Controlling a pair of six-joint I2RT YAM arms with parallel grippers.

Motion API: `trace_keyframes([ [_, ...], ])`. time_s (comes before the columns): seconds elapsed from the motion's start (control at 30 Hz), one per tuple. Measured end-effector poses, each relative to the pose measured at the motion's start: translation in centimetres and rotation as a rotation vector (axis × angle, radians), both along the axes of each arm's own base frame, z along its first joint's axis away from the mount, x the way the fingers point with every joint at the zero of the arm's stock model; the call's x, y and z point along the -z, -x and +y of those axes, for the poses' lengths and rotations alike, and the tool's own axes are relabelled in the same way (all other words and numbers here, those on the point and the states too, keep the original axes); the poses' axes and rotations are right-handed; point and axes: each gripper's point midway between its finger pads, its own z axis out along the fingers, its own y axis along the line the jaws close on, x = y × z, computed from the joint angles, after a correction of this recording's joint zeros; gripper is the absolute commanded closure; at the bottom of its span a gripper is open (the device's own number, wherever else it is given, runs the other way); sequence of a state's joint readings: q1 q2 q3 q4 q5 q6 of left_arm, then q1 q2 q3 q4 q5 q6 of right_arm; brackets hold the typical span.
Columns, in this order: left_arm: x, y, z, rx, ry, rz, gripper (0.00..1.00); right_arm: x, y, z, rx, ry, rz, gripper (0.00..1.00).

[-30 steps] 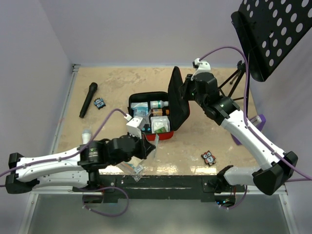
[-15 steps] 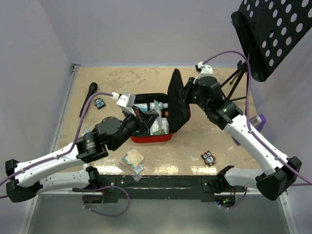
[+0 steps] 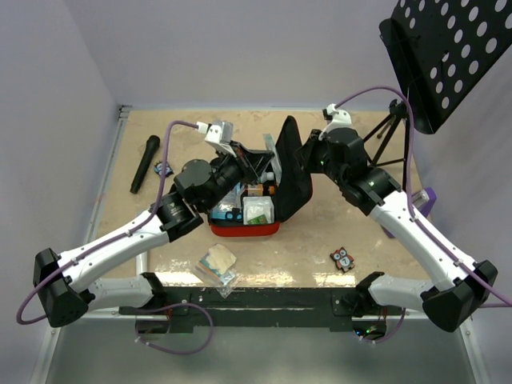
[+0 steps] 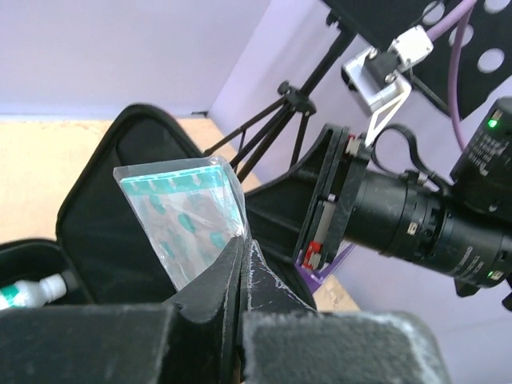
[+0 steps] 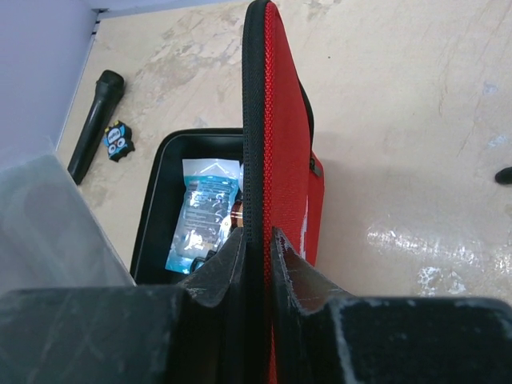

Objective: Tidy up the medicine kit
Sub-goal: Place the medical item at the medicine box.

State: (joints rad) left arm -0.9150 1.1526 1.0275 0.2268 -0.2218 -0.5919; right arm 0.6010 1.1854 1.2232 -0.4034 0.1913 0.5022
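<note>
Left wrist cam: left gripper pinched a clear teal-printed zip bag; right gripper clamped the red soft zip medicine kit by its upright lid. Bag prob. needed moving upright to the raised lid.

The top camera hangs above and behind me, looking down and forward over the whole table, far enough back to take in both arms. My left wrist camera sits just behind my left gripper. It faces roughly level across the medicine kit toward my right arm (so near that it fills that side of the view). My right wrist camera looks steeply down past my right gripper, close along the edge of the kit's raised lid. All three views share that lid. The overhead and right wrist views also share the microphone.
</note>
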Motion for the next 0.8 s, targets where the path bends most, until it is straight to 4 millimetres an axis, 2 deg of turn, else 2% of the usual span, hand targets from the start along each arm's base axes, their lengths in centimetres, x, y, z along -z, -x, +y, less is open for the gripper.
trace_keyframes([
  [0.2, -1.9, -1.8, 0.5, 0.023, 0.099, -0.027, 1.0, -0.1, -0.1, 0.1, -0.003, 0.018, 0.017, 0.83],
  [0.37, -2.6, -2.3, -0.5, 0.093, 0.173, -0.035, 1.0, -0.1, -0.1, 0.1, -0.003, 0.018, 0.019, 0.83],
  [0.63, -0.6, -2.7, -3.0, 0.2, 0.186, 0.01, 1.0, 0.1, 0.5, -0.8, 0.015, 0.03, 0.022, 0.78],
  [0.8, 0.5, -3.1, -4.0, 0.234, 0.19, 0.033, 1.0, 1.2, 1.1, -1.4, 0.026, 0.049, 0.04, 0.77],
])
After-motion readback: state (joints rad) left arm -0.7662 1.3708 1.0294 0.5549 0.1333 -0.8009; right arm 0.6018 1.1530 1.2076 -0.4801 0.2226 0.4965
